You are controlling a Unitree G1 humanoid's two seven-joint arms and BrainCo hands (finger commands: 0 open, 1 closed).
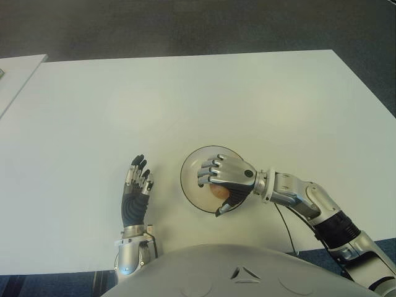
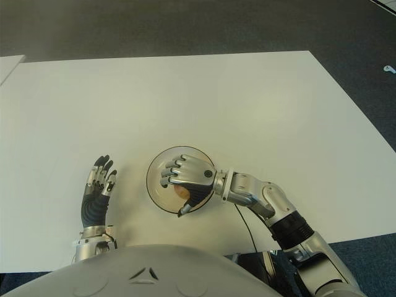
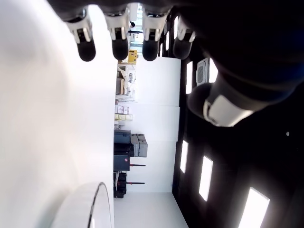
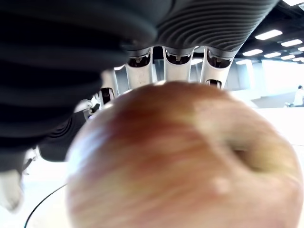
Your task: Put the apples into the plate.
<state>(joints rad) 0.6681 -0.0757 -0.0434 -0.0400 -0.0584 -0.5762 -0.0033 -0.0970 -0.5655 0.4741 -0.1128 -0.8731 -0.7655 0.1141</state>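
A white table [image 1: 185, 93] fills most of the scene, standing on dark grey carpet [image 1: 185, 25]. A second white surface [image 1: 15, 71] lies just beside it at the far left. Ceiling light panels [image 4: 268, 34] glow overhead, and shelving [image 3: 124, 114] stands against a far white wall [image 3: 156, 80].

Evenly lit from overhead; white table [image 1: 260, 105] bright w/ a faint glare patch, shadows soft and short under both hands. Right wrist view: apple [image 4: 185, 156] blurred, too close to focus, ceiling light strips behind. Left wrist view: table surface washed out, backlit fingers [image 3: 119, 45] nearly black.
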